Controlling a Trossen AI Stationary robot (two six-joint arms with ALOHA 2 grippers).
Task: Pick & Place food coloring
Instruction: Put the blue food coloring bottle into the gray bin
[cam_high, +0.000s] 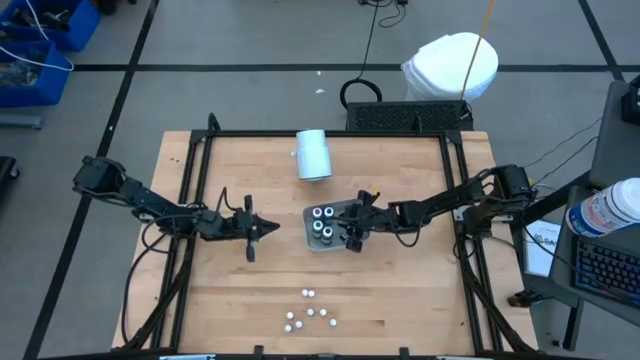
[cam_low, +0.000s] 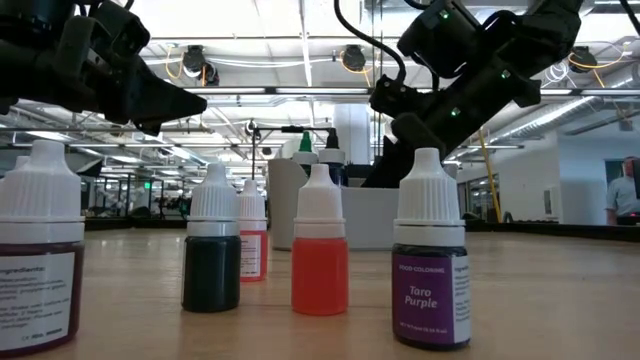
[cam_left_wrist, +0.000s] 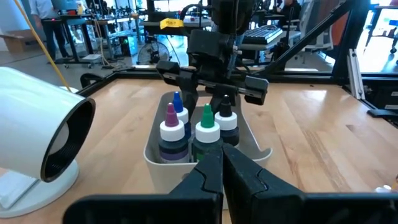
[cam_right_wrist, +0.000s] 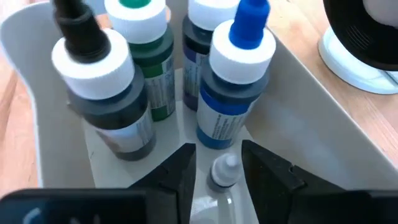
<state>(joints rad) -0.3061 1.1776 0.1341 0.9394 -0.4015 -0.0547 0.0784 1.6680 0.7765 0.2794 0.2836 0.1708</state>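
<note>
Hard to read from above: the right gripper (cam_high: 352, 232) covers part of the tray (cam_high: 312, 243), so what's under it is hidden there. Its own wrist camera shows a small whitish bottle (cam_right_wrist: 222, 172) in the tray between the parted fingers (cam_right_wrist: 177, 171), which don't seem to touch it. Four bigger food coloring bottles (cam_high: 322, 221) stand in the tray. More small bottles (cam_high: 309, 316) sit near the table's (cam_high: 400, 300) front edge. The right arm reaches in low. The left gripper (cam_high: 272, 229) is closed on nothing, left of the tray.
</note>
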